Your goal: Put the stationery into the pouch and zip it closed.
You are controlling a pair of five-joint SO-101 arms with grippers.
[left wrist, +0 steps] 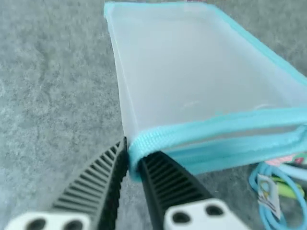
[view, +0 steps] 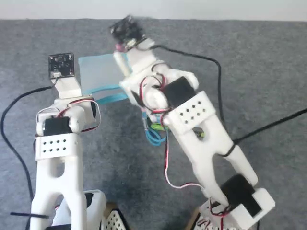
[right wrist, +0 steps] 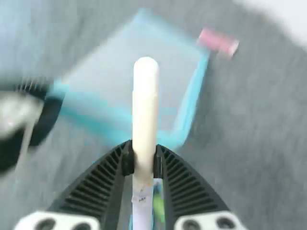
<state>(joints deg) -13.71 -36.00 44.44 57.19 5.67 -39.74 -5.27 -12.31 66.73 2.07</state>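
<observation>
Right fingers around one stick; one pouch

- Arms: 2, the left arm and the right arm.
- Grippers: 2, the left gripper and the right gripper, each with 2 ribbed black jaws.
- Pouch: 1, clear with light blue trim.
- White stick: 1.
- Pink piece: 1, small.
- Blue cord: 1 looped bundle.
- Green piece: 1, partly hidden beside the cord.
- Camera boards: 2, one per arm.
- Black cables: several; the exact count is unclear.
- Grey mat: 1.
</observation>
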